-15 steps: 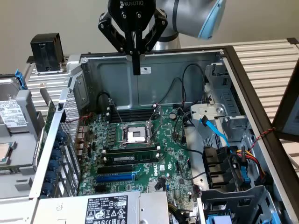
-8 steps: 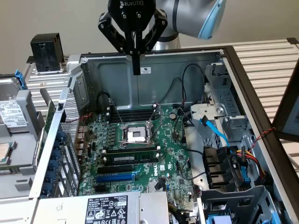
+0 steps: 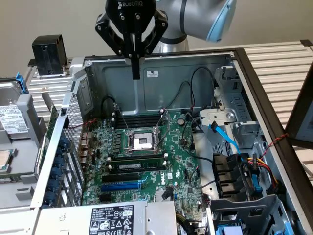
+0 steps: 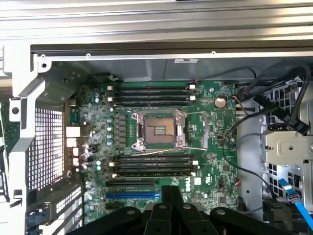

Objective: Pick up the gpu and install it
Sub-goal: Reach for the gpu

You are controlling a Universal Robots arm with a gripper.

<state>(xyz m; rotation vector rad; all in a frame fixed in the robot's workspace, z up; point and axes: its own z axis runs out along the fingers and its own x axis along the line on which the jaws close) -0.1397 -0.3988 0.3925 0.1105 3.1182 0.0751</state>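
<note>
My gripper (image 3: pixel 136 73) hangs shut above the motherboard in the open computer case (image 3: pixel 195 56), its fingers pressed together, pointing down and holding nothing. In the wrist view the gripper (image 4: pixel 171 190) sits over the motherboard (image 4: pixel 215 147), near the blue expansion slot (image 4: pixel 133 195). Just outside the case's wall, on the exterior view's left, a thin green board edge (image 3: pixel 48 134) stands upright. It is probably the gpu, seen edge-on with its shroud hidden. The motherboard (image 3: pixel 176 166) and its blue expansion slot (image 3: pixel 122 186) lie well below the gripper.
A power supply (image 3: pixel 112 218) with a black label fills the case's near corner. Drive cages (image 3: pixel 230 122) and loose cables (image 3: pixel 234 152) crowd the exterior view's right. A black box (image 3: pixel 48 54) stands behind the case, and a grey labelled box (image 3: pixel 12 125) lies at the exterior view's left.
</note>
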